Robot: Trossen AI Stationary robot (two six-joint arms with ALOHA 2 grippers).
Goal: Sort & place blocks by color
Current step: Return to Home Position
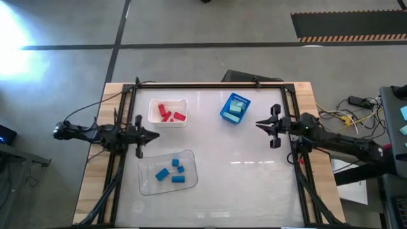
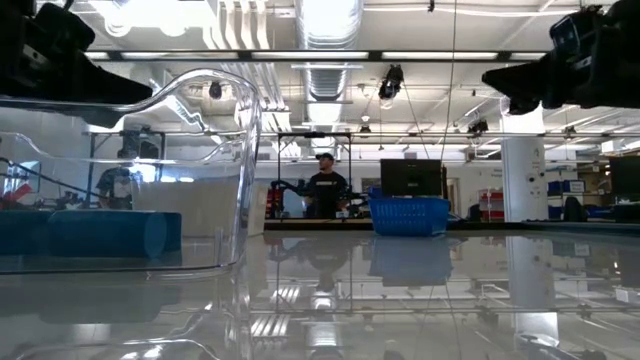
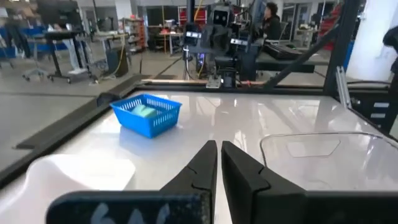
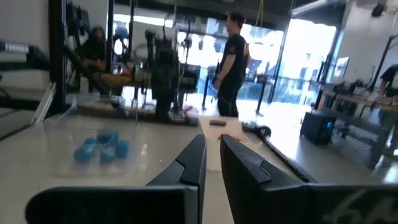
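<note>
High view: blue blocks near left pincer.

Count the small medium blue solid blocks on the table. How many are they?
4, all inside the clear plastic tray: one blue block at the left in the high view, two close together up and right of it, one lowest. None seems hidden.

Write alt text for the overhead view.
On the table, red blocks lie in the white bin, blue blocks in the clear tray, mint blocks in the blue basket. The left gripper and right gripper hover at opposite sides, holding nothing.
</note>
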